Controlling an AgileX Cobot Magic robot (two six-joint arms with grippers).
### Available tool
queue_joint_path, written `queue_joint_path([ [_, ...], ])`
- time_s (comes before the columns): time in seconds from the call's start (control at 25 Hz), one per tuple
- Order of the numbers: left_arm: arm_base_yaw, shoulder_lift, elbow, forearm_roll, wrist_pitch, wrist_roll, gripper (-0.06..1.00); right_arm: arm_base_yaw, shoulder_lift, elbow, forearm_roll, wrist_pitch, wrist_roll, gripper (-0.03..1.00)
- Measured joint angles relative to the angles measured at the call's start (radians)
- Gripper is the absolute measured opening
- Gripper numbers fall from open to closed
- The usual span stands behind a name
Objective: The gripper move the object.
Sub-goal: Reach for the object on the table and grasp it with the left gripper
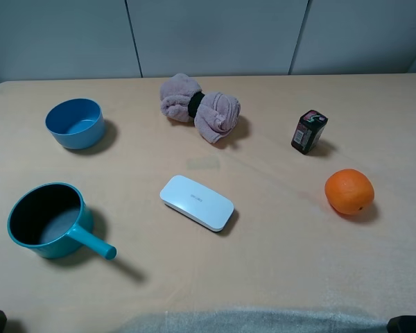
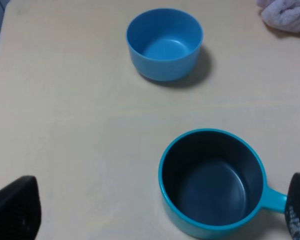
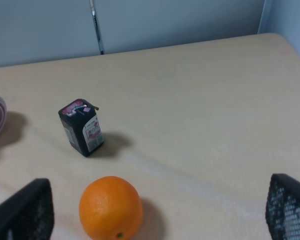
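From the high camera, the pan [image 1: 48, 220] sits upright at 8 o'clock on the table [image 1: 277, 270], with its straight handle pointing toward 4 o'clock. It is a round teal shell with a thin teal rim and a matt black inside. Nothing touches it.

The bowl [image 1: 74, 123] stands at 10 o'clock, well apart from the pan. It is a lighter blue, smooth and handleless. A mauve cloth [image 1: 200, 107], soft and bunched and cinched by a black band, lies at 12. A flat white case [image 1: 196, 202] with rounded corners lies at the centre. A small dark carton [image 1: 308, 131] stands upright at 2, and a round, dimpled orange [image 1: 349, 191] rests near 4. The tabletop is pale tan and matt.

The left gripper [image 2: 159, 207] hangs over the pan [image 2: 212, 182], with the bowl [image 2: 164, 42] beyond. Its black fingers [image 2: 15, 212] are spread wide and clasp nothing. One finger hides the end of the handle.

The right gripper [image 3: 156, 212] is likewise spread wide and empty, and its fingers [image 3: 22, 212] have a mesh texture. The orange [image 3: 111, 207] lies between them, with the carton [image 3: 81, 127] beyond.

Both pairs of fingers are cut off at the frame edge. In the high view only dark scraps show at the lower corners, and their shape cannot be made out. The carton's print is too small to read.
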Motion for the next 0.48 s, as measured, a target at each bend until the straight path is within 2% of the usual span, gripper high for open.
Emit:
queue_joint_path([
  [0.48, 0.000, 0.000, 0.000, 0.008, 0.000, 0.000, 0.99, 0.000, 0.000, 0.000, 0.000, 0.000, 0.000, 0.67],
])
